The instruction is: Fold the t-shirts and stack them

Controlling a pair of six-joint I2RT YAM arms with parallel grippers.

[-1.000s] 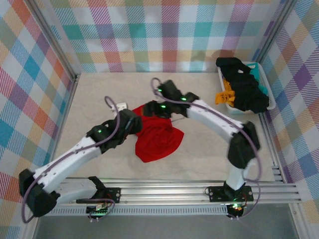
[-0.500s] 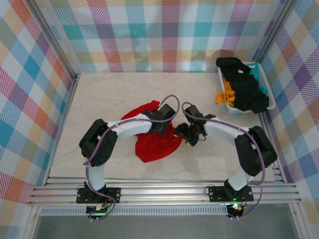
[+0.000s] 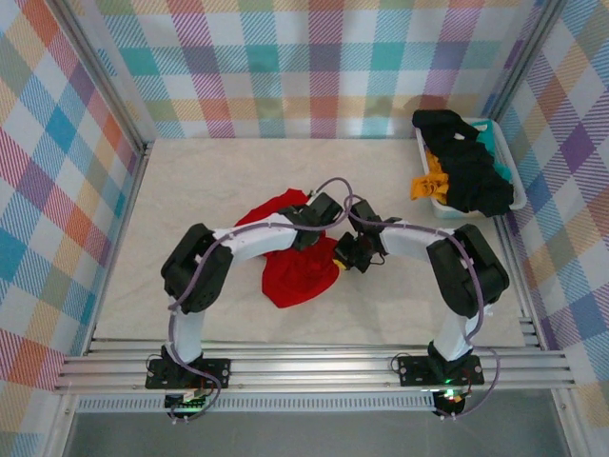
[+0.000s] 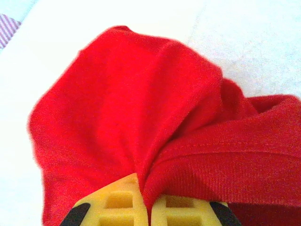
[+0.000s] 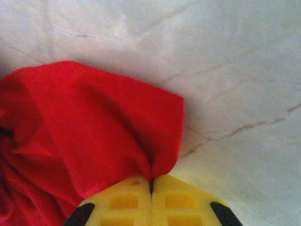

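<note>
A bright red t-shirt (image 3: 290, 271) lies crumpled on the pale table, near its middle. My left gripper (image 3: 308, 231) is down on the shirt's upper right part. In the left wrist view its yellow pads (image 4: 117, 205) are shut on a thick fold of the red t-shirt (image 4: 141, 108), with a ribbed hem beside them. My right gripper (image 3: 344, 255) meets the shirt's right edge. There its pads (image 5: 127, 200) are pressed together on a corner of the red cloth (image 5: 94, 122). A black t-shirt (image 3: 466, 162) and an orange-yellow one (image 3: 426, 183) hang out of the basket.
The white-and-teal basket (image 3: 519, 195) stands at the back right against the checked wall. Checked walls close the table on the left, back and right. Both arms bend inward over the table's middle, their wrists close together.
Both grippers have closed on the red t-shirt. The right gripper moved right to the shirt's edge and the left one shifted slightly right; the cloth's right side is bunched between them.
</note>
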